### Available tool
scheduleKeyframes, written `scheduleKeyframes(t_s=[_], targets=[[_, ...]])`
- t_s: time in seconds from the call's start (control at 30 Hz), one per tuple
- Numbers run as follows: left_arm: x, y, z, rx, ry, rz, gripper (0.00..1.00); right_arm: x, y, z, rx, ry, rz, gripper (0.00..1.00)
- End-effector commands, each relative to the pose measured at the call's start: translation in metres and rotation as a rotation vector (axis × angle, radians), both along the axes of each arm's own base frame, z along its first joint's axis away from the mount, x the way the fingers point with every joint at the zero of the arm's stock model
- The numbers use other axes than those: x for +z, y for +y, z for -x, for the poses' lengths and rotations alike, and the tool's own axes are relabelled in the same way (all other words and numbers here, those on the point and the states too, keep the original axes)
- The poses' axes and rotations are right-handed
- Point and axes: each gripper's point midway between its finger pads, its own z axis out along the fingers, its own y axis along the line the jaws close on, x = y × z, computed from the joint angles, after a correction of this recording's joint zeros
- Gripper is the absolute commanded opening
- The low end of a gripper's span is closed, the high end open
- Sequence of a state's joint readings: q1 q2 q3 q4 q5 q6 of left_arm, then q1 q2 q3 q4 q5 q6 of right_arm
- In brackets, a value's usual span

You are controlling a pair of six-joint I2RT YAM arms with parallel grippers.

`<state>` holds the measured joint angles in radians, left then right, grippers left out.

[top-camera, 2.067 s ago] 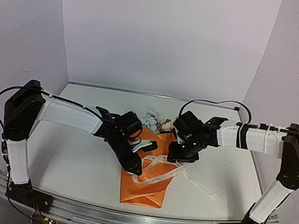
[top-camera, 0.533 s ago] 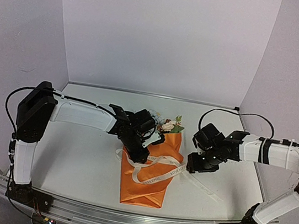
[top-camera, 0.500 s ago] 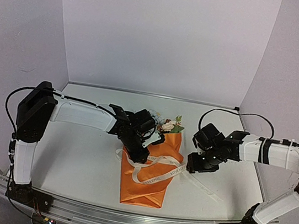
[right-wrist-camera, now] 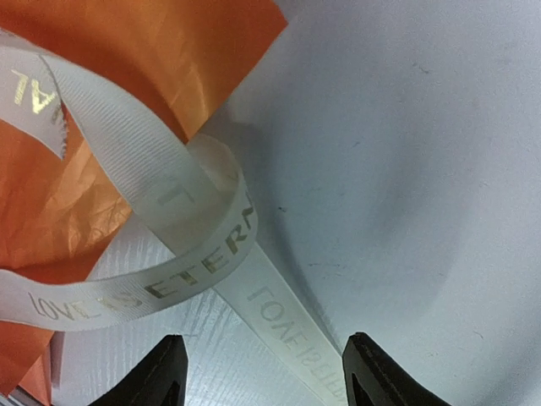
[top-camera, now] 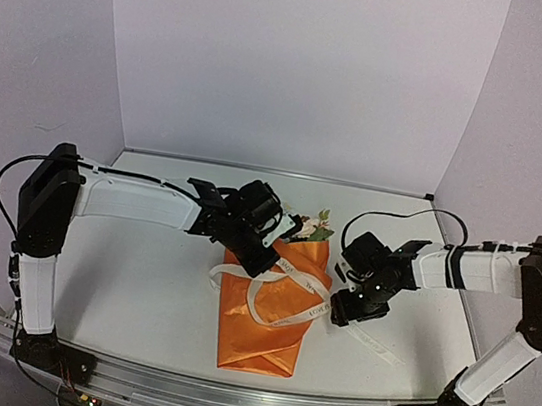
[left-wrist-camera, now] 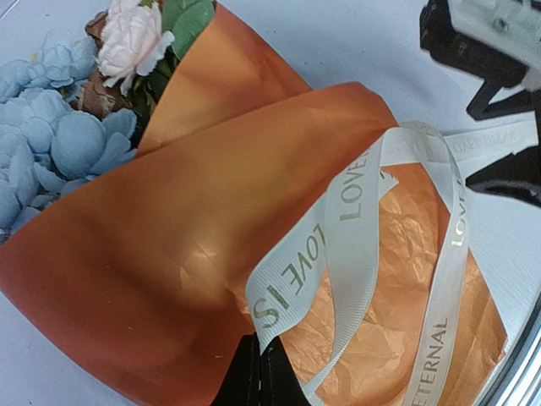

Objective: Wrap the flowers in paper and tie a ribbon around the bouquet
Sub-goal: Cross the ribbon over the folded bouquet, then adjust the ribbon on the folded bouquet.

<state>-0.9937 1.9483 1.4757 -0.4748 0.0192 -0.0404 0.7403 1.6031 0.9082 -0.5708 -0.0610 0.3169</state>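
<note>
**Bouquet, ribbon untied: left tool newly closed**

The bouquet [top-camera: 265,318] is lying mid-tabletop [top-camera: 138,285], blooms [left-wrist-camera: 51,144] pointing away from you. The ribbon [left-wrist-camera: 355,211] is looping slackly over it, unknotted. Your left tool [left-wrist-camera: 258,376] has just clamped onto a ribbon loop. Your right tool [right-wrist-camera: 264,364] is spreading wider, empty, straddling the tail, so tying is only starting. The paper [left-wrist-camera: 169,228] is hiding the stems and any ribbon underneath.

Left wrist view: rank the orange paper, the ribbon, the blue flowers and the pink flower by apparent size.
Largest to smallest:
1. orange paper
2. ribbon
3. blue flowers, partly cut off at the frame edge
4. pink flower
</note>
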Motion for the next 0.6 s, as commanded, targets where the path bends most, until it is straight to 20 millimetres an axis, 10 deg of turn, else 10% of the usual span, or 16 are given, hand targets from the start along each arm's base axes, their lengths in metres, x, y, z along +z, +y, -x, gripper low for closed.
scheduleKeyframes(t_s=[0.0, 0.27, 0.57], targets=[[0.031, 0.003, -0.019, 0.086, -0.057, 0.083, 0.0, -0.002, 0.019, -0.01, 0.049, 0.0, -0.035, 0.64], [0.038, 0.005, -0.024, 0.104, -0.056, 0.115, 0.0, -0.028, 0.001, -0.012, -0.013, 0.012, 0.079, 0.5], [0.058, 0.04, -0.048, 0.269, -0.076, 0.205, 0.0, -0.031, -0.02, 0.0, -0.072, 0.013, 0.122, 0.03]])
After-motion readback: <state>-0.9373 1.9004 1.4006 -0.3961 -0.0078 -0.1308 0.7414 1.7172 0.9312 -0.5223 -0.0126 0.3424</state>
